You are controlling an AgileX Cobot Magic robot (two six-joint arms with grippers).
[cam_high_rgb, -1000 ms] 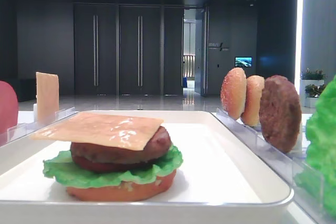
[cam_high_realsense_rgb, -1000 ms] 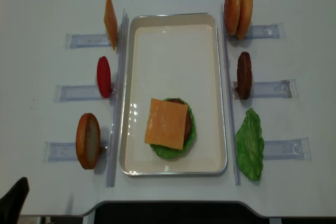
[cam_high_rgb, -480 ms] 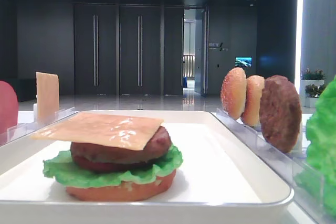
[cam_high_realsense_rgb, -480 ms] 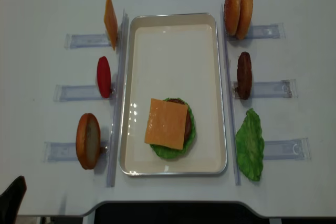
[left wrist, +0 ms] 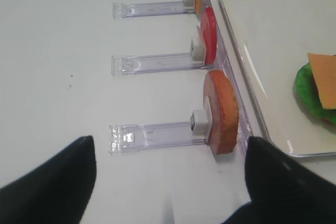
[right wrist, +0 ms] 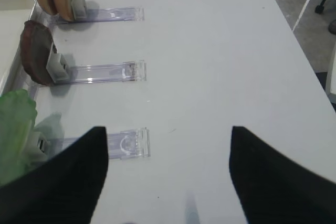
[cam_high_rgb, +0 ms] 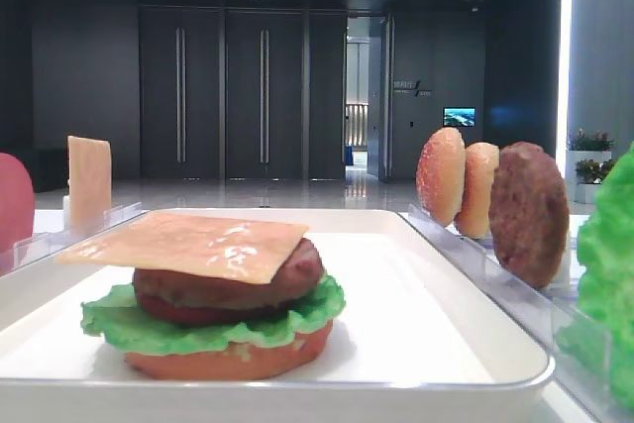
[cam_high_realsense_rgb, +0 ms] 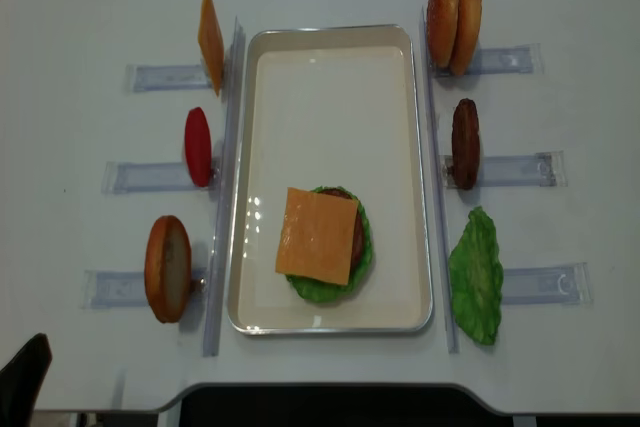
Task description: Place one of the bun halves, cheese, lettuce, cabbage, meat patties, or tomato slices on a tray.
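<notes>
I see cheese (cam_high_realsense_rgb: 318, 235) capping the stack on the tray (cam_high_realsense_rgb: 330, 67), so that placement looks done. Both tools, left (left wrist: 168, 182) and right (right wrist: 168, 174), hang released and empty over the desk (cam_high_realsense_rgb: 90, 147), clear of the racks.

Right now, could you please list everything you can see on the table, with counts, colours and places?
White rectangular tray: one, table centre.
Stacked burger: one, near end of tray; orange-tan square cheese slice on top, then dark brown patty, green lettuce, orange-brown bun base.
Upright cheese slice: one, orange, far left rack.
Tomato slice: one, red, middle left rack.
Bun half: one, tan, near left rack.
Bun halves: two, golden, far right rack.
Meat patty: one, dark brown, middle right rack.
Lettuce leaf: one, green, near right rack.
Left gripper: black, open.
Right gripper: black, open.
</notes>
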